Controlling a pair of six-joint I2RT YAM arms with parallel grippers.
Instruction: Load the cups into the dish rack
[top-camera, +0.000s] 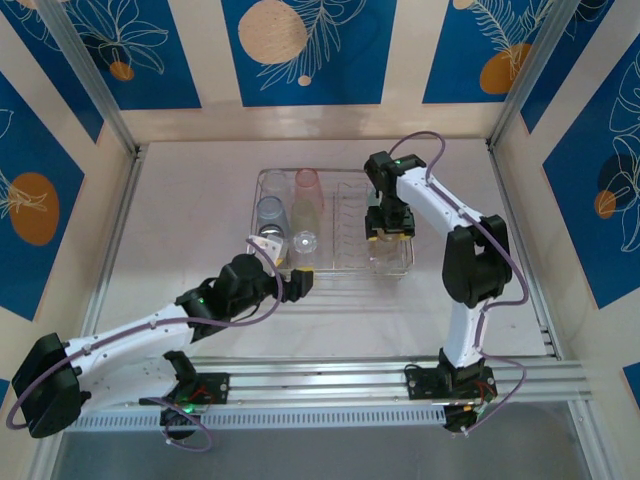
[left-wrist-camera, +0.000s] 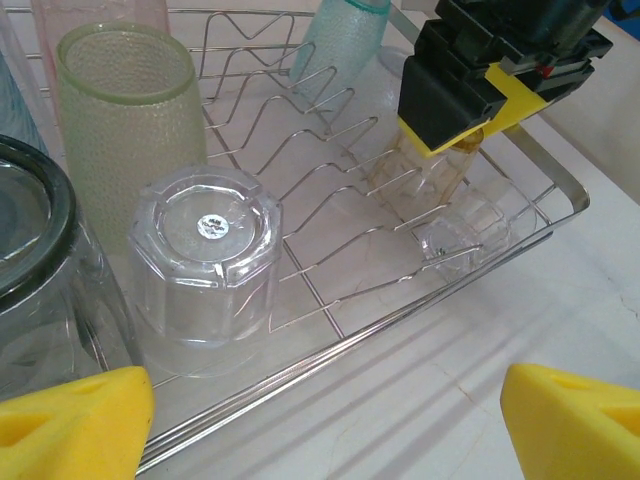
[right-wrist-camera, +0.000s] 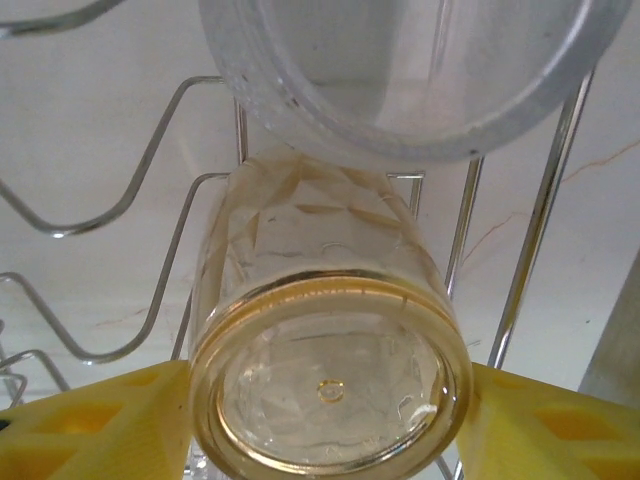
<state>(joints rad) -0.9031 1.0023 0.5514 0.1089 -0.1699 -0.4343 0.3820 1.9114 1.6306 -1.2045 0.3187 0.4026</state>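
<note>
Amber cup (right-wrist-camera: 325, 300) between 2 yellow fingers (right-wrist-camera: 100, 425) of right gripper (right-wrist-camera: 320, 428), pinched or loose unclear, left gripper (left-wrist-camera: 322, 425) spread.

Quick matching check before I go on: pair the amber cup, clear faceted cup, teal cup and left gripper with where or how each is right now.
1. amber cup
2. clear faceted cup
3. teal cup
4. left gripper

A. open and empty, just outside the dish rack
B. upside down in the rack, beside the smoky grey cup
C. between the fingers of the right gripper
D. at the rack's far side, seen from the left wrist

Pairs: 1-C, 2-B, 3-D, 4-A
</note>
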